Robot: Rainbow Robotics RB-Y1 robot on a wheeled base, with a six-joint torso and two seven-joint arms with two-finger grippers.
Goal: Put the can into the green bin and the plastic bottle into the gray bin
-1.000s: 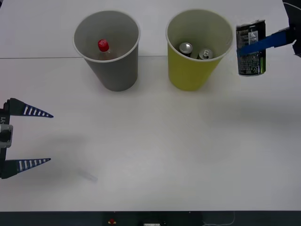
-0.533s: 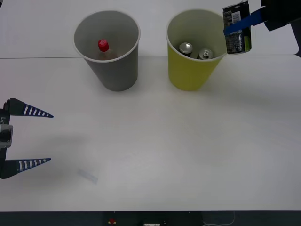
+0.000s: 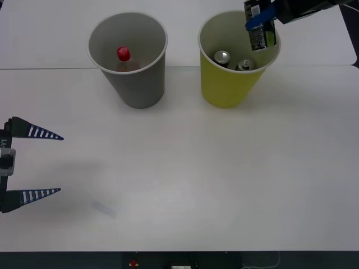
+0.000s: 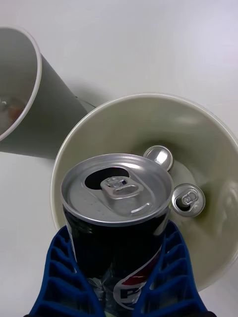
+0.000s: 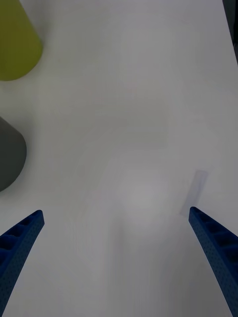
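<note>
Can (image 3: 259,25) in the air above the green bin's (image 3: 224,84) opening, near the rim on the robot's right, clamped between the right gripper's (image 4: 119,277) blue ribbed fingers (image 4: 64,277), one on each side of the dark label. Pull-tab top up, close to upright in the right wrist view. Directly under it: pale bin interior with two more cans (image 4: 187,199) already lying at the bottom.

Advice for the release: shift slightly further toward the bin's centre first, since the body looks close to the rim; a drop there risks clipping the edge and tipping the bin. Lower somewhat before opening to limit bounce off the cans below. Open fully, then lift straight up so neither finger drags on the bin wall.

Plastic bottle (image 3: 123,56), red cap up, already inside the gray bin (image 3: 134,89), so that half looks done.

Left gripper (image 3: 33,165) parked low over the table (image 3: 196,168) at the robot's left, fingers spread wide, holding nothing.
</note>
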